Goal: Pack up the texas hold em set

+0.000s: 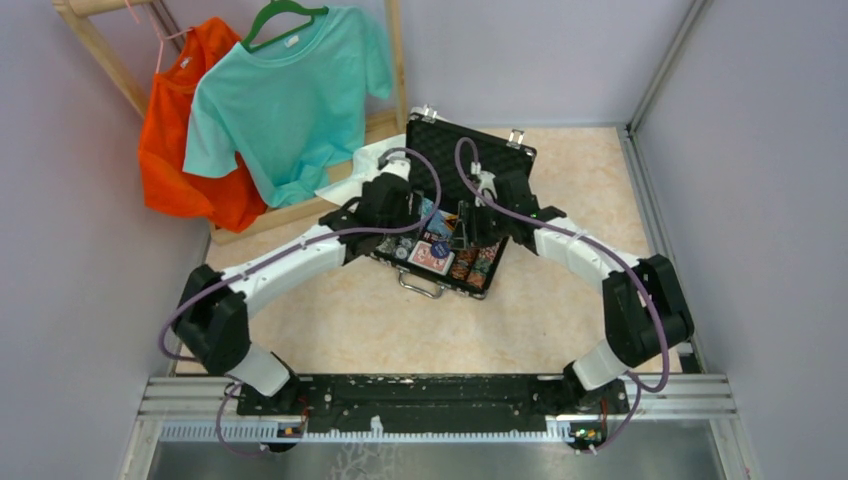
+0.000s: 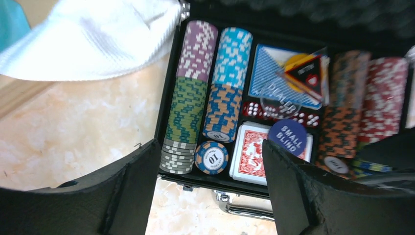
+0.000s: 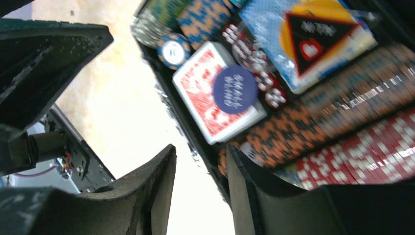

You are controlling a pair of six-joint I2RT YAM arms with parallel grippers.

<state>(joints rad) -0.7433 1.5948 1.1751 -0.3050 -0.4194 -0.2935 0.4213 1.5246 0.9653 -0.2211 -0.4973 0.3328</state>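
Orange shirt (image 1: 175,130) and teal shirt (image 1: 290,90) hang on a wooden rack (image 1: 100,50) at far left, over the desk's (image 1: 330,320) back corner.

Left arm (image 1: 290,265): elbow pushed out toward the left wall, forearm running diagonally inward, wrist over the left half of the case (image 1: 468,150). Left fingers (image 2: 132,191) wide apart with nothing between them, hanging above the case's near left corner.

White cloth (image 2: 98,39) lies just beside the case's far left corner. Bare desk between it and the left fingers.

Case sits mid-desk, lid propped upright at the back, silver handle (image 1: 420,285) facing the arm bases. Tray contents, left to right:
- a purple, green and grey chip row (image 2: 188,98)
- a light-blue and orange-blue row (image 2: 227,83) with a loose "10" chip (image 2: 211,157) at its near end
- blue deck (image 2: 274,73) at the back, red dice (image 2: 254,110) in the middle slot, red deck (image 2: 249,152) in front
- small blind button (image 2: 288,137) resting on the red deck's corner
- an orange chip row (image 2: 342,112), then a red chip row (image 2: 386,98)

Right arm (image 1: 590,255): mirror pose, elbow out toward the right wall, wrist over the case's right half. Right fingers (image 3: 147,196) apart with a moderate gap, gripping nothing, poised over the case's near wall.

Open desk in front of the handle and right of the case, out to the side rail.
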